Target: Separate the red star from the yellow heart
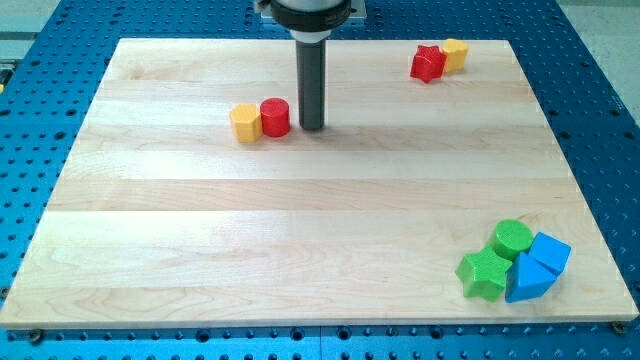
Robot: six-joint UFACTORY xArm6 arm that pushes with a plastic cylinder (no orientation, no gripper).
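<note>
The red star [427,64] lies near the view's top right, touching the yellow heart [455,54] on its right. My tip [312,127] stands far to their left, just right of a red cylinder [275,117]. The rod comes down from the view's top.
A yellow block [245,123] touches the red cylinder's left side. At the view's bottom right a green cylinder [512,238], a green star [485,273], a blue cube [548,253] and a blue triangle [527,280] cluster together near the wooden board's [300,230] corner.
</note>
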